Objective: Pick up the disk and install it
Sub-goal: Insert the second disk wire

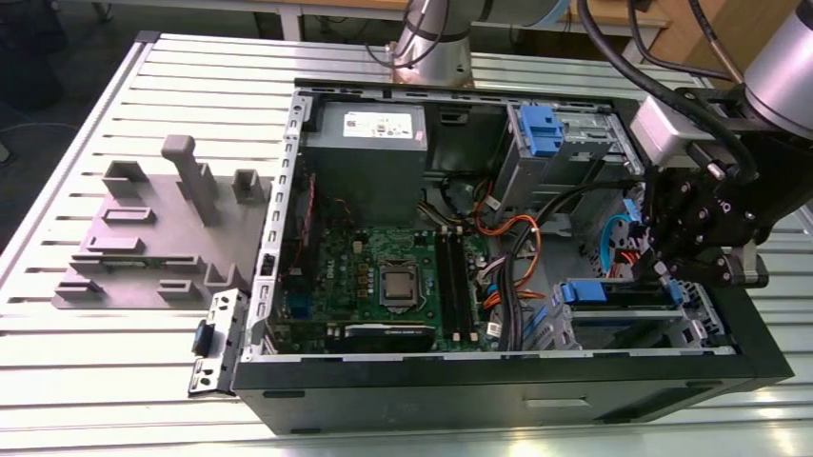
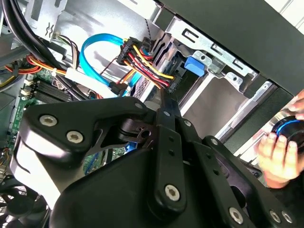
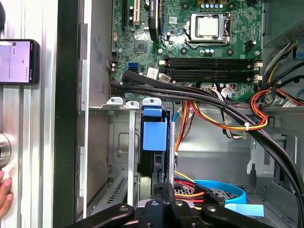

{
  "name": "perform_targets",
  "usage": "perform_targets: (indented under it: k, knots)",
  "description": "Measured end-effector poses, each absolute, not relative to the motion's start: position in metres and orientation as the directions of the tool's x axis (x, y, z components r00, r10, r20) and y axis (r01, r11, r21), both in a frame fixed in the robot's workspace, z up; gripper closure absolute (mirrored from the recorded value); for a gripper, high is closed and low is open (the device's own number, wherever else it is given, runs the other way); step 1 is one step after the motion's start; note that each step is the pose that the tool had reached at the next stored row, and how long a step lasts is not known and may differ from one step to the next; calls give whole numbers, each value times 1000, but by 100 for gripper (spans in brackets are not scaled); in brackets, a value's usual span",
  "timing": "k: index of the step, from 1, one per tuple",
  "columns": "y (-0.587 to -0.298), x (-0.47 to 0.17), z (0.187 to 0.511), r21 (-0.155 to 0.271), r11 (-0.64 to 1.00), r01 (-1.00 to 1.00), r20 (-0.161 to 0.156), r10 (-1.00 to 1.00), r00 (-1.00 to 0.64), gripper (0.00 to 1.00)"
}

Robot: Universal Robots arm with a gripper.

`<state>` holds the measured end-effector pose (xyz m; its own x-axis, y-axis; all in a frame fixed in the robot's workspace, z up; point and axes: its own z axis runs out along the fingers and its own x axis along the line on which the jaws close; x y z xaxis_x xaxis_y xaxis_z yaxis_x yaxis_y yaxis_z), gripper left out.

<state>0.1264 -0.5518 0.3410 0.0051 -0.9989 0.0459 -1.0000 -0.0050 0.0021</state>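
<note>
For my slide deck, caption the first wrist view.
Gripper close to the blue-framed disk in the drive bay of the open computer case, motherboard beyond.

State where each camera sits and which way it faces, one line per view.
Exterior view: off the arm, looking down into the open black computer case on a slatted table; the grey arm and black gripper show at the exterior view's right.
First wrist view: on the arm, looking along the gripper at the green motherboard.
Second wrist view: on the arm, behind the gripper, facing the case wall.
All three share the motherboard.
</note>
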Motion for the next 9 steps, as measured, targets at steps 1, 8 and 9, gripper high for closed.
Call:
perform_targets:
  k: [1, 8, 9]
  knots:
    - [-552, 126, 341, 2, -5, -1000, 46, -999, 5, 89]
    - [-552, 126, 341, 3, -5, -1000, 45, -999, 5, 89]
    - [-552, 126, 341, 4, -5, -1000, 45, -999, 5, 89]
